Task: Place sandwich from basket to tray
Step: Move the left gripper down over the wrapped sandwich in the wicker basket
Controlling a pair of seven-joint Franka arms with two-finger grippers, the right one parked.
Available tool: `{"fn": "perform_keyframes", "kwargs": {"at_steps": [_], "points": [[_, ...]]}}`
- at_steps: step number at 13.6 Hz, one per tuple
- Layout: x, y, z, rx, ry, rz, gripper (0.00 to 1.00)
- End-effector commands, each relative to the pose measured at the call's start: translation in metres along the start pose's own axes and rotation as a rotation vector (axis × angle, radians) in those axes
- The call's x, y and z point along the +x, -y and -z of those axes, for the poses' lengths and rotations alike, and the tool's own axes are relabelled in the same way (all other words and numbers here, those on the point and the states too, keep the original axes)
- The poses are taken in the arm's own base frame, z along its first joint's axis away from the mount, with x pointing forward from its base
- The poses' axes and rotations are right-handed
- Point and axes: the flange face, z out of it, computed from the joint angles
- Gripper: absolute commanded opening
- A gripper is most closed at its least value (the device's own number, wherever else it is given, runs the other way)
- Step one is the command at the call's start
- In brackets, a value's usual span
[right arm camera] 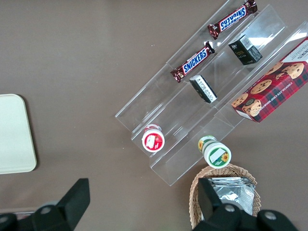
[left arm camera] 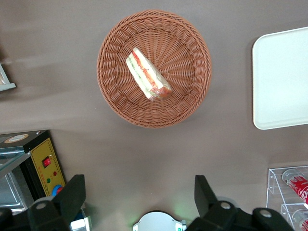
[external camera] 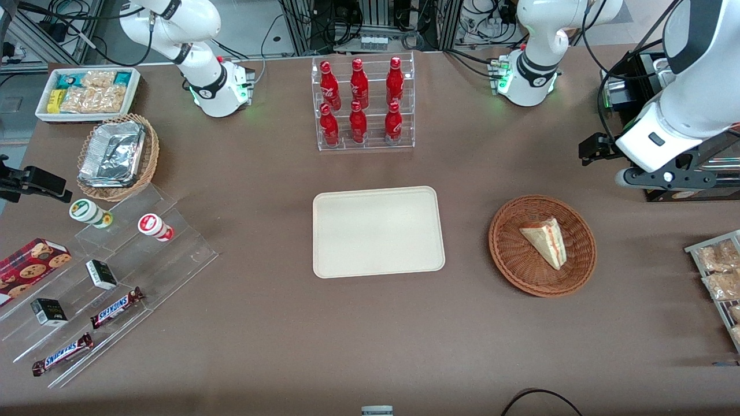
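Wicker basket [left arm camera: 154, 67] holds the sandwich [left arm camera: 147, 74], well below the open gripper [left arm camera: 139, 199].

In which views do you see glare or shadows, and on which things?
Front view: soft, even light; bright glints on the crumpled foil container; the tray throws almost no shadow. Left wrist view: the open gripper is dark, high above the table; the basket shows a faint shadow around the sandwich.

Red bottles [external camera: 361, 104] in clear rack [external camera: 365, 141]; Snickers bars [external camera: 115, 308]; cookie box [external camera: 29, 266].
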Motion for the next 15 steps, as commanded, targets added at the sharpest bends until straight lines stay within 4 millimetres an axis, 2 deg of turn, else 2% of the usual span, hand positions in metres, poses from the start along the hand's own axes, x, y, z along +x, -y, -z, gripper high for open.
{"fn": "perform_keyframes", "kwargs": {"at_steps": [1,3,5,11,15], "points": [[-0.005,-0.001,0.005,0.001,-0.008,-0.027,1.00],[-0.002,-0.001,0.001,0.000,-0.008,-0.031,1.00],[0.008,-0.002,-0.016,-0.002,0.001,-0.033,1.00],[0.035,-0.004,-0.108,-0.005,-0.042,-0.038,1.00],[0.045,-0.003,-0.164,-0.013,-0.066,-0.036,1.00]]}}
